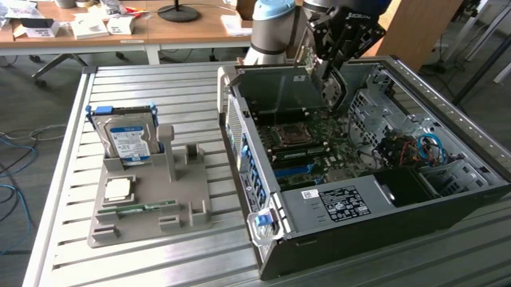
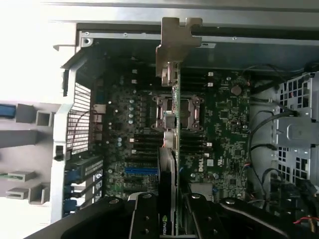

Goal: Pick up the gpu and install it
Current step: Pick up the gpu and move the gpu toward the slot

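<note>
My gripper (image 1: 329,64) hangs over the open computer case (image 1: 375,239), shut on the gpu (image 1: 329,89). The card hangs edge-on below the fingers, above the green motherboard (image 1: 307,140) and apart from it. In the wrist view the gpu (image 2: 173,149) runs as a thin dark strip away from my gripper (image 2: 170,221), with its metal bracket (image 2: 177,45) at the far end. One black finger (image 2: 144,219) presses each side of the card. Beneath it lie the motherboard (image 2: 219,124) and the processor socket (image 2: 187,112).
At the exterior view's left, a grey holder (image 1: 179,197) stands on the slatted metal table (image 1: 160,84). It carries a blue-labelled hard drive (image 1: 128,140), a processor chip (image 1: 118,189) and a green memory stick (image 1: 148,208). Cables and drive cages (image 1: 415,149) fill the case's right part.
</note>
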Robot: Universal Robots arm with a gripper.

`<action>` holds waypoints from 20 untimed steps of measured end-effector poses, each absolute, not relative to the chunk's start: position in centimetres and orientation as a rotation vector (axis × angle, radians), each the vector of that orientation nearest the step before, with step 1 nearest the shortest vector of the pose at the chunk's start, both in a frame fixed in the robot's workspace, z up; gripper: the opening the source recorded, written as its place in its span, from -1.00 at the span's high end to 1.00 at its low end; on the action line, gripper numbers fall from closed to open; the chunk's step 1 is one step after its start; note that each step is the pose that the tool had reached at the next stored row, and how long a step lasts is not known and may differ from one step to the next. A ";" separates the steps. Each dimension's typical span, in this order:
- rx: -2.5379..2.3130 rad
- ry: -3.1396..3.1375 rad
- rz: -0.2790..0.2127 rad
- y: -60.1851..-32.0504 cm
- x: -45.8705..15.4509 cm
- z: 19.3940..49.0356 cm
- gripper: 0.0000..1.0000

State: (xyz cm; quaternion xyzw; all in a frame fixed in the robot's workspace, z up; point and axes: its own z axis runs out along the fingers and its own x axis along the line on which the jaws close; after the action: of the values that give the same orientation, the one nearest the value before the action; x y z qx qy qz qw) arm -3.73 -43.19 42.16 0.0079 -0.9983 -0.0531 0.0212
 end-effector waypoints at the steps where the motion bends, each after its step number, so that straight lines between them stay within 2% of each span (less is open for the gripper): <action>1: 0.026 -3.095 -0.165 -43.2 -3.4 42.2 0.48; 10: 0.026 -3.095 -0.165 -43.2 -2.9 42.2 0.48; 20: 0.026 -3.095 -0.166 -43.2 1.2 42.2 0.48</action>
State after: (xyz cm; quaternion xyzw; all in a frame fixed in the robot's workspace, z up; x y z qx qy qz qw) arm 1.18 -43.18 42.16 0.0085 -0.9983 -0.0535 0.0212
